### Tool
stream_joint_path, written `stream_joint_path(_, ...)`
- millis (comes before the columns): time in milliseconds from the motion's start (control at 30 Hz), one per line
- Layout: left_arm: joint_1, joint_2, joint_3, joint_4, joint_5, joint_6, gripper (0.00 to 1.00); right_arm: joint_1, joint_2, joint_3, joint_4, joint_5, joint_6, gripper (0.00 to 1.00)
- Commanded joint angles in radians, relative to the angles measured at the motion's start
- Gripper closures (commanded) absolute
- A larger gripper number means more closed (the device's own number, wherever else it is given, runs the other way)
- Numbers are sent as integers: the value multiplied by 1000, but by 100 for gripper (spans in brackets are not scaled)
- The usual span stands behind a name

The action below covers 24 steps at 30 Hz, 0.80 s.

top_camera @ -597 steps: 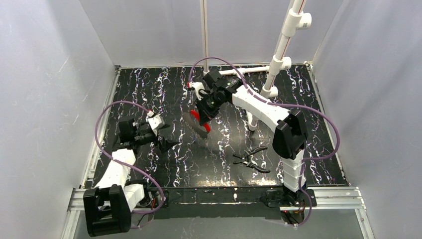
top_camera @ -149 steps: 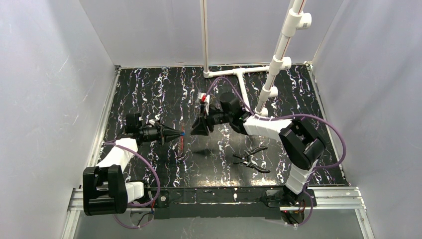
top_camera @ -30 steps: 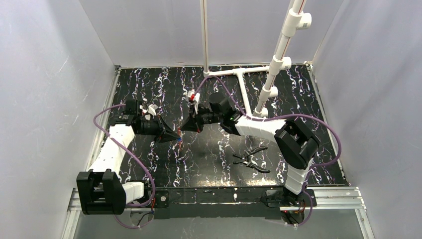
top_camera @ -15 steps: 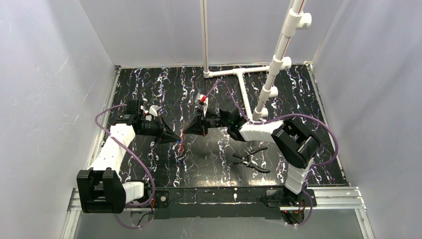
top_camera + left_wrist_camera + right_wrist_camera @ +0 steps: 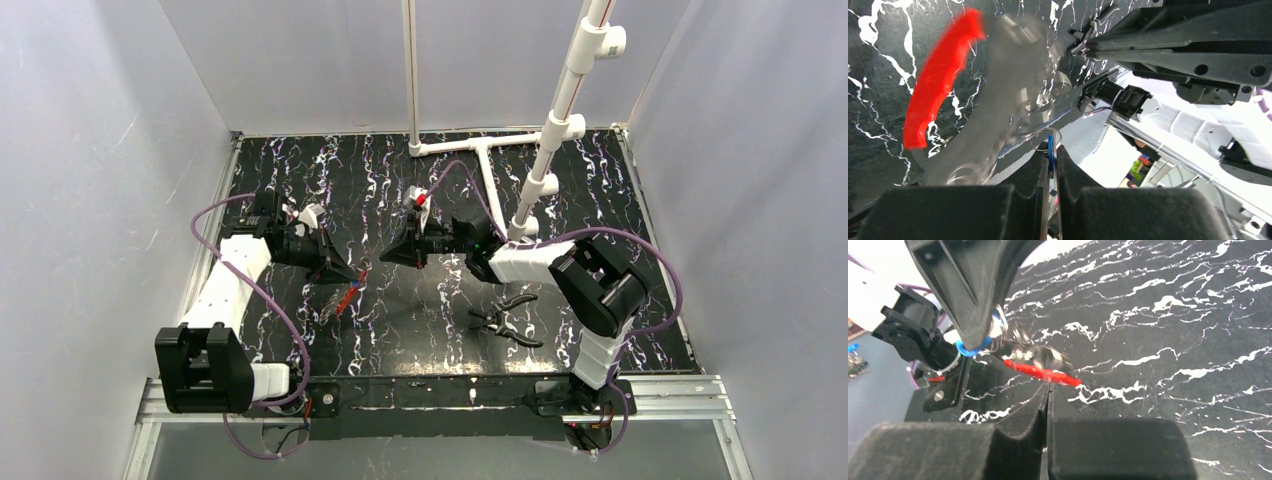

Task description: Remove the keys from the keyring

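"Pliers [image 5: 505, 320], black-handled, lie flat on the dark marbled table [image 5: 420, 340], nearest the arm bases. Where is the keyring?"

"The red keyring [image 5: 347, 298] hangs to the left of the pliers and a little farther back. The silvery keys [image 5: 332, 308] are bunched at its lower end. Both are blurred in the wrist views, and whether they touch the table cannot be told."

"What holds them?"

"The left gripper [image 5: 353, 277], just beyond the keyring, has its fingers pinched on the blue-headed key [image 5: 1050, 147]. A thin wire ring [image 5: 1040, 146] shows beside that blue head."

"And the other arm?"

"The right gripper [image 5: 388, 259], left of the pliers and farther back again, has its fingers pressed flat together. Its tip points toward the left gripper, near it but apart. A white pipe frame [image 5: 480, 146] stands well beyond the pliers, at the table's far edge."
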Motion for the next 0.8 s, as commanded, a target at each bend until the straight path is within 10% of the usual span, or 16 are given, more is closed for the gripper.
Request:
stream_joint_path(0, -6, 23, 77, -98, 27, 165, 100, 6, -73, 41, -176, 9, -164, 90)
stream_joint_path(433, -40, 122, 266, -355, -41, 559, 100, 2, -104, 253, -682, 96, -425, 34)
stream_joint_path(567, -46, 146, 315, -402, -55, 673, 100, -18, -111, 354, -834, 155, -505, 3)
stream_joint_path(767, -53, 196, 408, -477, -51, 820, 100, -49, -163, 465, -1059, 291, -612, 2)
